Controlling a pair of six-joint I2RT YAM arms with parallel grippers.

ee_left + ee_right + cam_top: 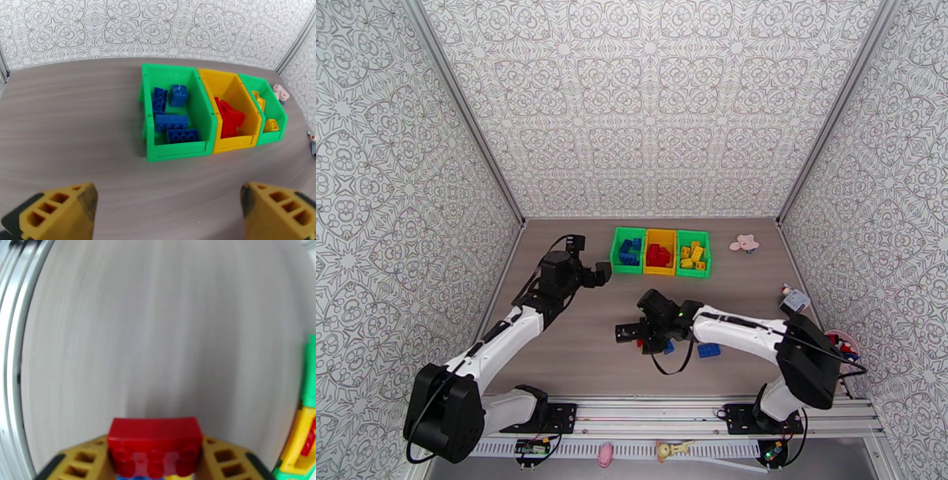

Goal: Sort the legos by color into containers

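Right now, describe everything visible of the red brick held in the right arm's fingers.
The red brick is chunky glossy plastic, with a smooth face and rows of studs facing the wrist camera. The right arm's yellow fingers clamp its two ends, holding it level over the grey table. Something blue peeks out beneath it.

One overhead, two wrist views
Overhead looks down toward 12 o'clock; left wrist, low, shares the bins (177,149) with it
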